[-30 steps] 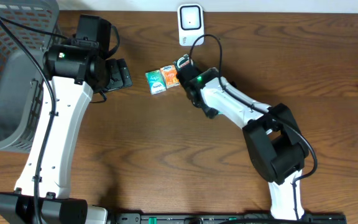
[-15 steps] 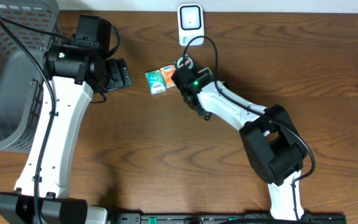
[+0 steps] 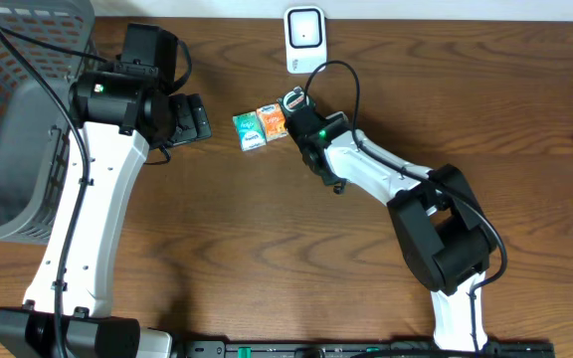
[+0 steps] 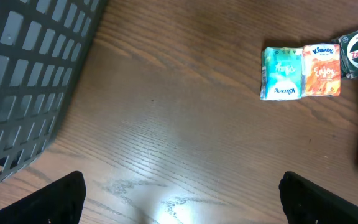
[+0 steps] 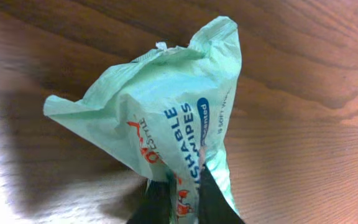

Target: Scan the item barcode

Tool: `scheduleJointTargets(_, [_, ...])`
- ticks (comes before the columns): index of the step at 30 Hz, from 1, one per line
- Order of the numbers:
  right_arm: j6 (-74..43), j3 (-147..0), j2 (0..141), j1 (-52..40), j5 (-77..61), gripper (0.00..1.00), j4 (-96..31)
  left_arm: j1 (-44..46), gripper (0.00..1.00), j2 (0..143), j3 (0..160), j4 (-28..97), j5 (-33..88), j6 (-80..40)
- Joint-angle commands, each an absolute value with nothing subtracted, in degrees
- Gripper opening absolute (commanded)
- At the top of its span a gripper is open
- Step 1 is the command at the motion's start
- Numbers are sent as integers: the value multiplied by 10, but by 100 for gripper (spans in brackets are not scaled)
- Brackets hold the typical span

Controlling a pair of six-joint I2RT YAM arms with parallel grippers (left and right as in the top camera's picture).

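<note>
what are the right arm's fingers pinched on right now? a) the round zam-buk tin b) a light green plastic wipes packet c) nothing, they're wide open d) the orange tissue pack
b: in the right wrist view the right fingers are closed together on the middle of the crumpled light green plastic wipes packet.

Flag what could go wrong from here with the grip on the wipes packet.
The right tool pinches only the crumpled middle of the wipes packet, so it may slip on the way to the scanner.
No barcode shows in the wrist view; the bunched film could keep it unreadable.
The orange tissue pack and tin lie close by and might get nudged.
</note>
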State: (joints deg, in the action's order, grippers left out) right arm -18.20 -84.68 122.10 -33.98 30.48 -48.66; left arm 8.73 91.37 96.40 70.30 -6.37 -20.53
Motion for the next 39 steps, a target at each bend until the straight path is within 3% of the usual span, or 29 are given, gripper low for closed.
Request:
scheduleJointTargets(1, [-186, -904, 1221, -326, 193, 1, -525, 86, 98, 910, 969, 705, -71, -200])
scheduleJointTargets(10, [-59, -999, 1221, -241, -229, 1, -614, 86, 98, 910, 969, 705, -71, -200])
scheduleJointTargets(20, [44, -830, 1221, -160, -628, 1, -534, 86, 98, 910, 969, 705, -71, -200])
scheduleJointTargets(28, [38, -742, 1221, -86, -579, 1, -475, 86, 97, 910, 969, 705, -71, -200])
scheduleJointTargets(36, [10, -820, 1221, 9, -474, 40, -572, 86, 98, 910, 969, 705, -71, -200])
scheduleJointTargets(39, [23, -887, 1221, 18, -390, 44, -662, 86, 98, 910, 969, 705, -71, -200])
